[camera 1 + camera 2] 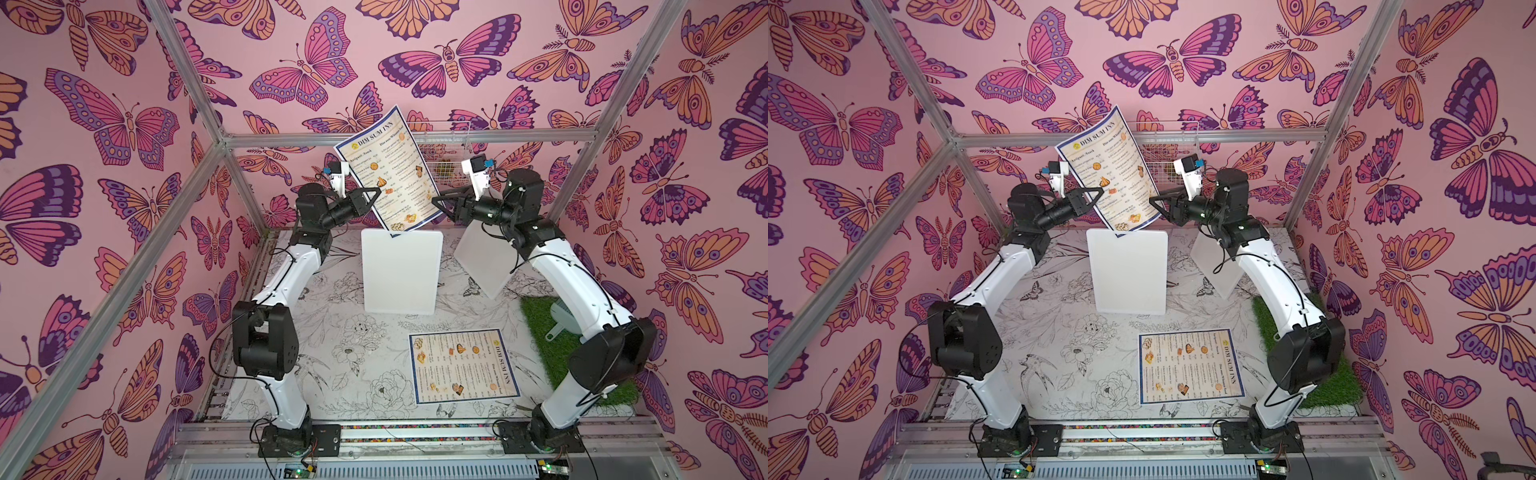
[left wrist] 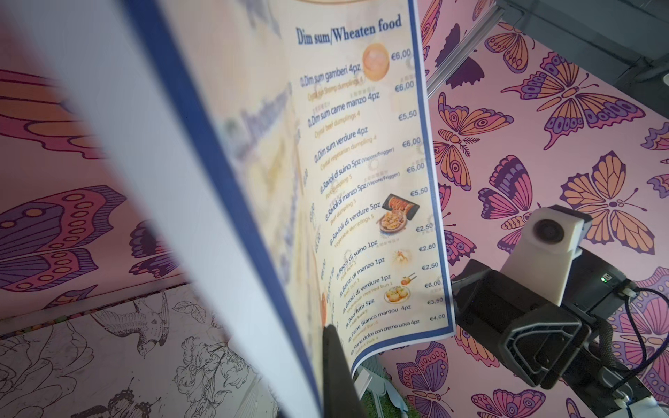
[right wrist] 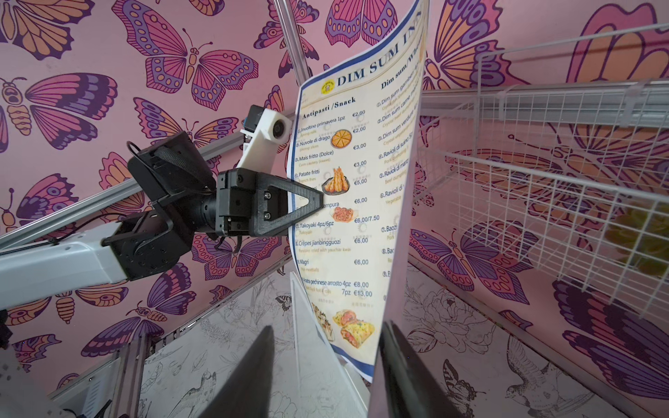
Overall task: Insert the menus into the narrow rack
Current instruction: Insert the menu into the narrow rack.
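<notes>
Blue-bordered menu point(image 1: 388, 166) upright, tilted, lower corner at top of the rack point(image 1: 401, 274); second menu point(image 1: 463, 368) flat, face up

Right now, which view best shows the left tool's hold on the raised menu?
The right wrist view: the left tool appears side-on, tips pinched on the edge of the raised menu. Both top views show the same pinch, smaller. The left wrist view gives only one fingertip against the blurred sheet.

Menus point(image 1: 388, 166) smooth paper; rack point(image 1: 401, 270) matt frosted plastic.
</notes>
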`<state>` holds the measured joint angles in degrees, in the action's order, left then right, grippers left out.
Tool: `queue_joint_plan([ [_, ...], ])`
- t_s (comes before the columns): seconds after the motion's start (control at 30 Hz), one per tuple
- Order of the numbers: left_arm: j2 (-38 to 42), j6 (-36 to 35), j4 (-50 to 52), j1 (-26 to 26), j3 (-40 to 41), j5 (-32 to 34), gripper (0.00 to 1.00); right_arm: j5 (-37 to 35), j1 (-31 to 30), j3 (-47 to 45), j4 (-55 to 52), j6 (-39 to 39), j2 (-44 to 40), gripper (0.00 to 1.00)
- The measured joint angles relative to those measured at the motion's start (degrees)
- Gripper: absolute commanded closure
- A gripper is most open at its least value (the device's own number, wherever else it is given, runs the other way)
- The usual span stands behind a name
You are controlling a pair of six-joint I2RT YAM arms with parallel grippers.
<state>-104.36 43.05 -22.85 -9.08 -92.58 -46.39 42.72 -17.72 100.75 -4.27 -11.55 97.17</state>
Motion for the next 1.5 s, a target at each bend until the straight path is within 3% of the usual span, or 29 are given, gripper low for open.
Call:
queue_joint_plan([
  [0.63,-3.43,-5.62,0.74,1.84,-4.96,-10.38,0.99,-0.26,0.00,0.00,-1.42,1.36,0.00,0.41],
  [1.5,-3.69,-13.22,7.72,5.33,-6.78,-18.60,0.99,-1.33,0.00,0.00,-3.06,2.56,0.07,0.35],
])
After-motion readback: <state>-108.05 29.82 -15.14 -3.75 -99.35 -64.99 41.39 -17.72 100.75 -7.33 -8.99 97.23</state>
